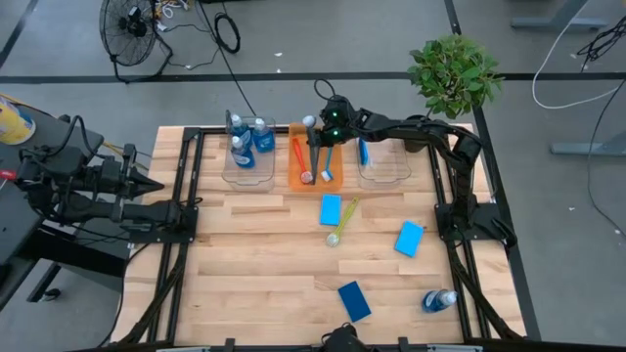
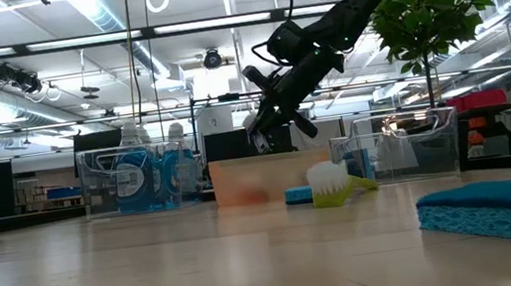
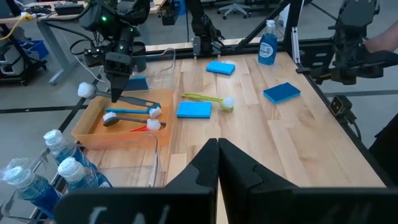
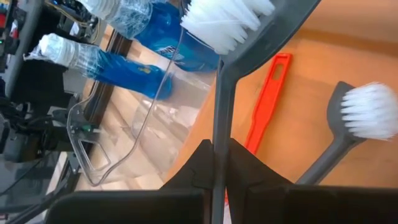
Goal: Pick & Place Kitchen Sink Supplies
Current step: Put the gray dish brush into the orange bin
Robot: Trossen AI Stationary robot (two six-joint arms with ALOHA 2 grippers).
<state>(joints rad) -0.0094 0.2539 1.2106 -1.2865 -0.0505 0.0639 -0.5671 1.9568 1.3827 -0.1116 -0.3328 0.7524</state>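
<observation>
At upper centre of the high view, over the orange bin (image 1: 315, 164), a stiff, dark grey brush (image 4: 227, 74) is pinched mid-handle by the right gripper (image 1: 315, 145), and is judged likely to pivot.

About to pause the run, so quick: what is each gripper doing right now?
Left gripper: shut, empty, waiting at the table's left edge.
Right gripper: shut on the dark grey brush, above the orange bin.

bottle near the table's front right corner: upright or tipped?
Upright. In the high view the bottle stands upright on the table, cap pointing up, like the bottles standing in the left bin.
</observation>
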